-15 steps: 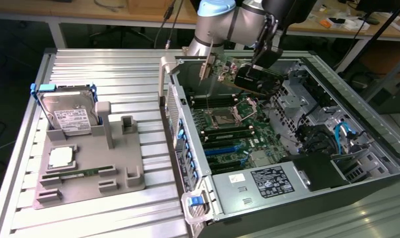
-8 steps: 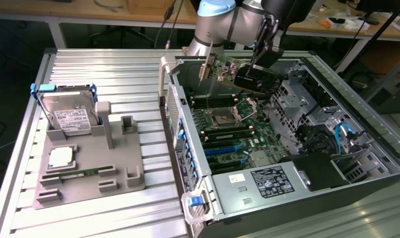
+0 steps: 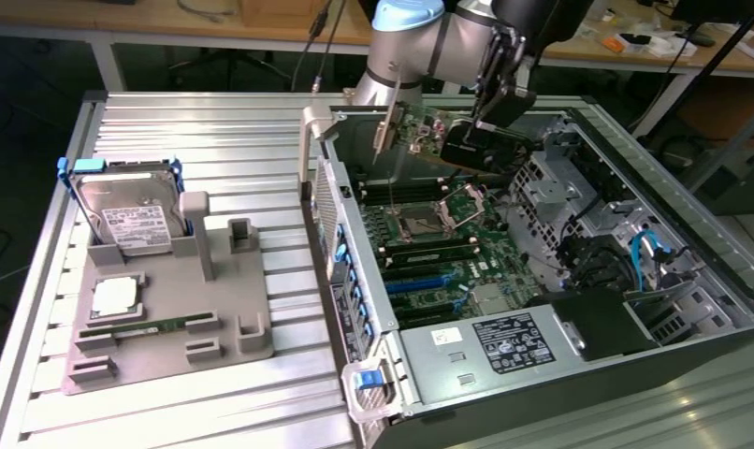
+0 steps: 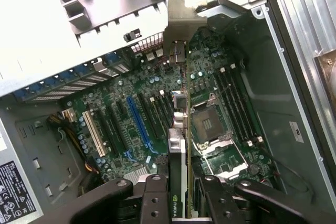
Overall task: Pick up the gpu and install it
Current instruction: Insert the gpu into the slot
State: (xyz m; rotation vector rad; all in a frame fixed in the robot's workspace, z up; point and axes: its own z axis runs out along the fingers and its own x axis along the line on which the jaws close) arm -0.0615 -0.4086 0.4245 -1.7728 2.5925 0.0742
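My gripper point(image 3: 474, 129) is shut on the gpu point(image 3: 425, 134), a green card with a silver end bracket point(image 3: 384, 126), and holds it in the air above the open computer case point(image 3: 627, 215). In the wrist view the gpu point(image 4: 180, 145) shows edge-on between the black fingers point(image 4: 152, 195), its bracket point(image 4: 178, 22) pointing toward the case's rear wall. Below the card lies the motherboard point(image 4: 121, 103) with its expansion slots, one of them blue point(image 4: 139, 121). The card hangs clear of the slots and the CPU socket point(image 4: 207, 124).
A grey holder tray point(image 3: 227, 309) on the slatted table at the exterior view's left carries a hard drive in a blue frame point(image 3: 127, 210), a processor point(image 3: 115, 297) and a memory stick point(image 3: 146, 327). The power supply point(image 3: 514, 341) and drive cages point(image 3: 564, 178) stand inside the case.
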